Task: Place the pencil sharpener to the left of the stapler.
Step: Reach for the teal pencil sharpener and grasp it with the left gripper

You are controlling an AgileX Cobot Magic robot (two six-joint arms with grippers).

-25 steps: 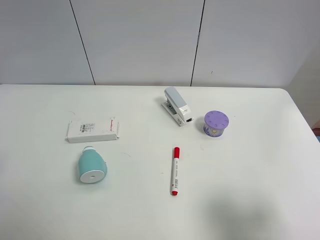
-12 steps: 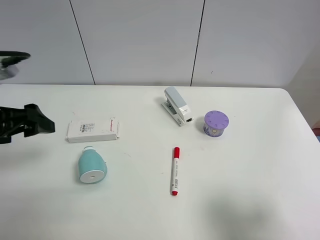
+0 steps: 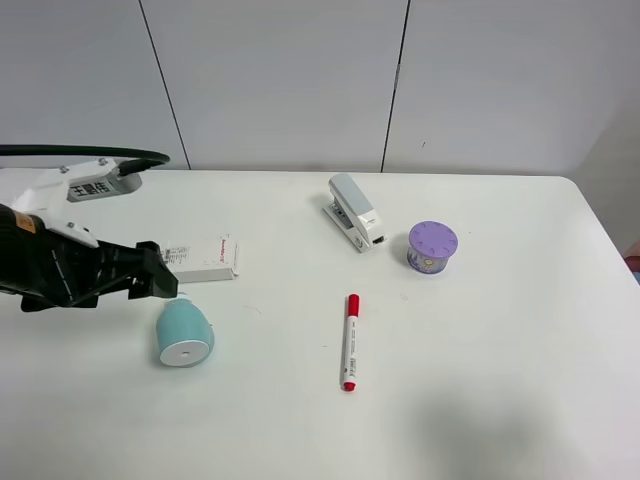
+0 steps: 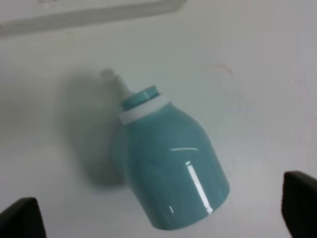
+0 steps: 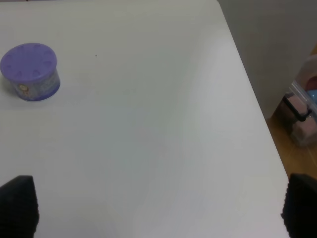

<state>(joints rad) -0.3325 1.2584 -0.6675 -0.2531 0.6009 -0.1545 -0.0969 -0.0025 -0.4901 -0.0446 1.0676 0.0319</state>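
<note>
Left gripper (image 3: 158,277), spread wide, hovers at eleven o'clock of the pencil sharpener (image 3: 185,334); stapler (image 3: 356,211) lies at its two o'clock. Right gripper (image 5: 158,208) is spread too.

We look down on a broad white table (image 3: 500,420) with a rounded corner, lit softly and evenly, with one faint shadow near its front edge. Behind it stands a pale grey panelled wall (image 3: 280,80) split by thin dark seams. Beyond the table's edge we glimpse brown wooden floor (image 5: 302,161).

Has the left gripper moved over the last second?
Yes. The left gripper entered from the left and now reaches the white box, close to the sharpener.
</note>
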